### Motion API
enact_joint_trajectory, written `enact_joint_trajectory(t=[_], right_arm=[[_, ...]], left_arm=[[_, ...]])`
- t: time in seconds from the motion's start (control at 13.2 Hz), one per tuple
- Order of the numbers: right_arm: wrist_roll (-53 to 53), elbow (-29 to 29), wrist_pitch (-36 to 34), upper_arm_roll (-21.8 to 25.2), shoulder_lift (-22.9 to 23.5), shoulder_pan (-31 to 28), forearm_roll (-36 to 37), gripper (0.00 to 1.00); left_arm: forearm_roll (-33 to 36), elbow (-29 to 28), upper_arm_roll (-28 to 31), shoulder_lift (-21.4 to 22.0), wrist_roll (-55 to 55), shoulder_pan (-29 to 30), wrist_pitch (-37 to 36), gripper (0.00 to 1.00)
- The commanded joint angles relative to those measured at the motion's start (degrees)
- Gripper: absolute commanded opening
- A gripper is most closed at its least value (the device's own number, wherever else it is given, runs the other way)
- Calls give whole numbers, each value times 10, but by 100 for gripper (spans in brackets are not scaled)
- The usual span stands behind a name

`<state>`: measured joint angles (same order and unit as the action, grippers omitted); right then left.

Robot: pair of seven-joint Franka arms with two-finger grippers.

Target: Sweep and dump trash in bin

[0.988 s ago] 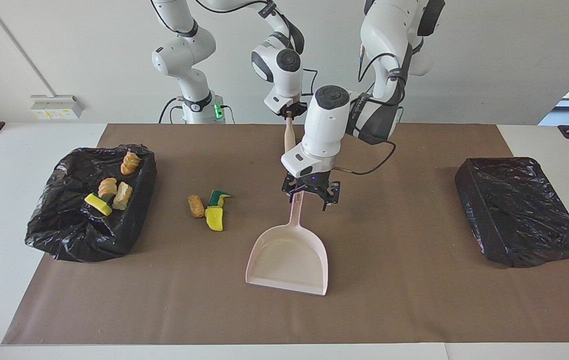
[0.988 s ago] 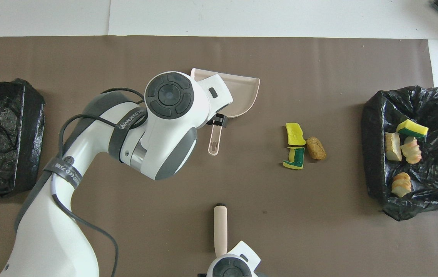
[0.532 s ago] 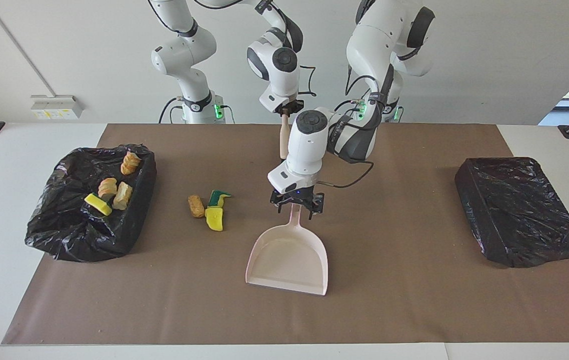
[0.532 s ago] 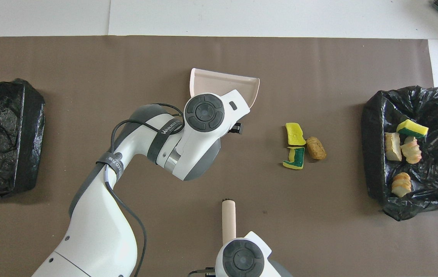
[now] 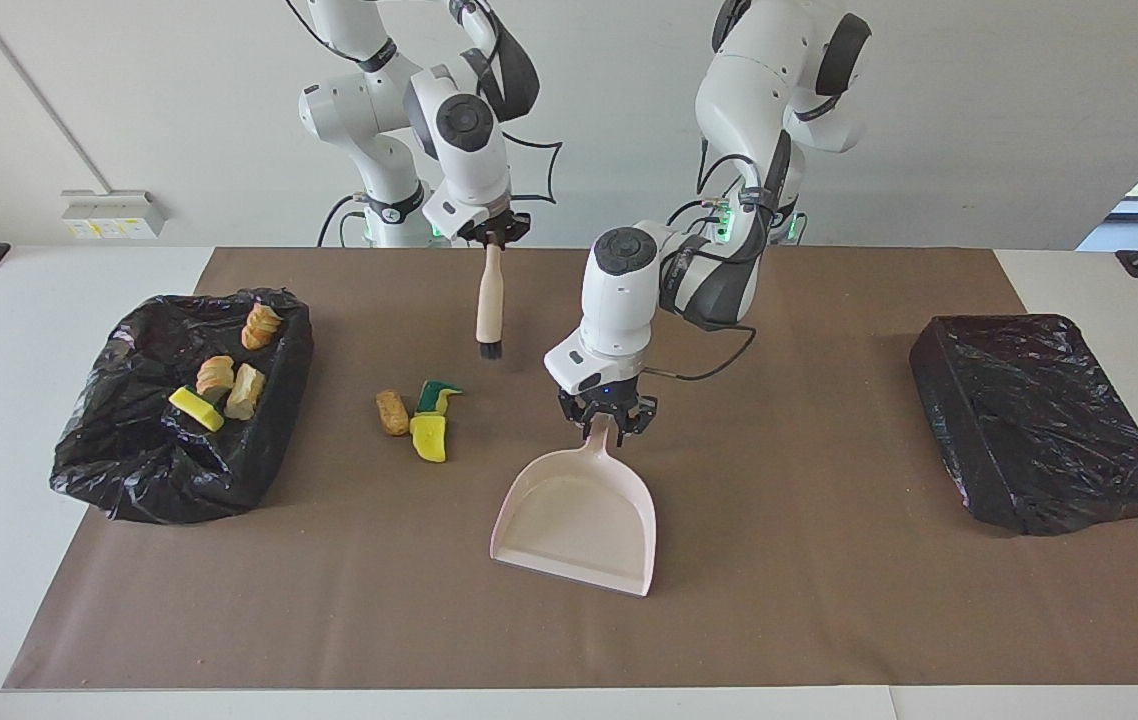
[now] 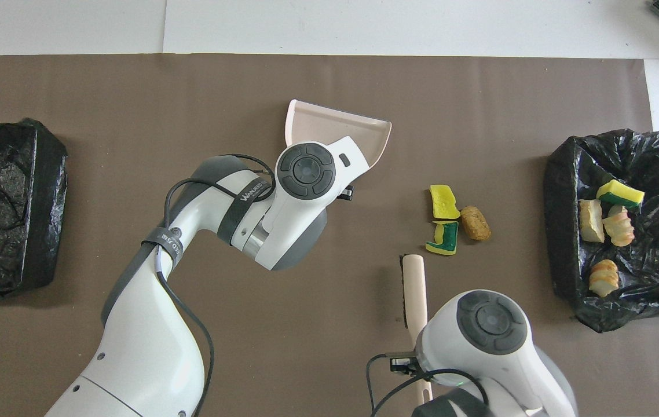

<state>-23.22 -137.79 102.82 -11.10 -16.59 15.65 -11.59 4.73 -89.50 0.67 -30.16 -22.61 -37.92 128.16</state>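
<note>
Left gripper (image 5: 607, 420) low, fingers closing, right gripper (image 5: 492, 237) raised, fingers shut

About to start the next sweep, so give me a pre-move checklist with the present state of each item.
1. Left gripper closing on the dustpan handle: ok.
2. Right gripper shut on the brush, bristles down: ok.
3. Dustpan empty, mouth facing the loose trash: not ok, it opens away from the robots.
4. Three pieces on the mat between dustpan and bin: ok.
5. Bin open, four pieces inside: ok.
6. Brush touching the mat: no.
</note>
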Motion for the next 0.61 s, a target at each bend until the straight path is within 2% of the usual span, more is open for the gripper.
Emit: enact_joint_trajectory(t=[0.0, 0.15, 0.3, 0.53], right_arm=[[55, 2, -10, -6, -3, -59, 81, 0], [100, 7, 5, -6, 11, -99, 145, 0], [139, 24, 12, -8, 40, -152, 194, 0], [136, 57, 12, -9, 101, -156, 274, 0]], left_arm=[[20, -12, 4, 12, -4, -1, 8, 3], [23, -11, 5, 18, 9, 2, 3, 0], [23, -20, 5, 45, 68, 11, -25, 0], [23, -39, 5, 93, 226, 32, -89, 0]])
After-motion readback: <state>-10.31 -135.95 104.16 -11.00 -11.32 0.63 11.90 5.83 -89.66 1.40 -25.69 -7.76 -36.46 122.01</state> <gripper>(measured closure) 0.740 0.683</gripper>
